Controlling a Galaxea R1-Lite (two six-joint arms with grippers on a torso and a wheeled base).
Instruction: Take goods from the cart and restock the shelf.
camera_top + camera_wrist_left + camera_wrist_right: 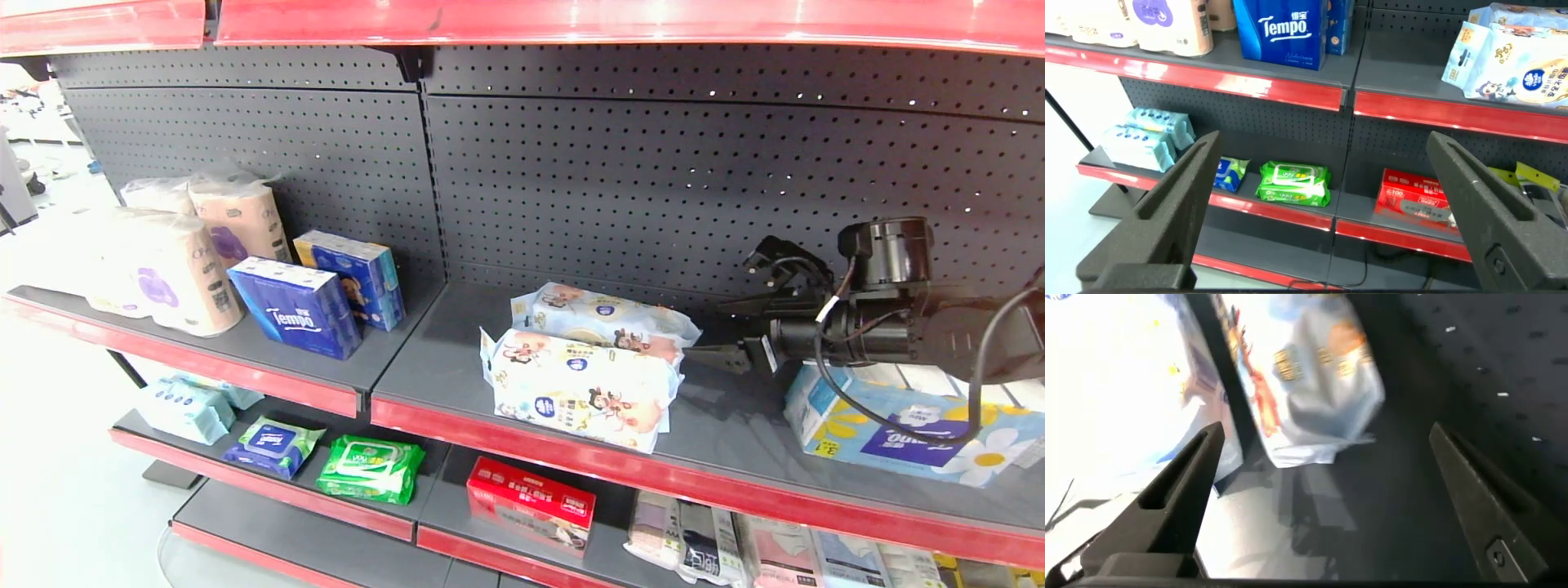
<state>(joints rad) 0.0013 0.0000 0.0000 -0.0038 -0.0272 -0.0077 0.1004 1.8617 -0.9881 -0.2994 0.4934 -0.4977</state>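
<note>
Right gripper is over the middle shelf, coming in from the shelf's right end, jaws released and spread wide with nothing between them. Its tips sit just beside the front cartoon-print pack; I can't tell whether they touch the wrapper. That pack lies at the shelf's front edge, and the rear cartoon-print pack lies right behind it toward the pegboard back, the two touching. From the right wrist I see one of those printed packs ahead of the open jaws, on the dark shelf board. Under my right arm, at the shelf's right end, there's a blue floral tissue pack. Left gripper is also released, jaws wide and empty, hanging in front of the lower shelves and facing the green wipes pack and the red box. Over at the left end, blue tissue packs stand beside the toilet-roll packs.
</note>
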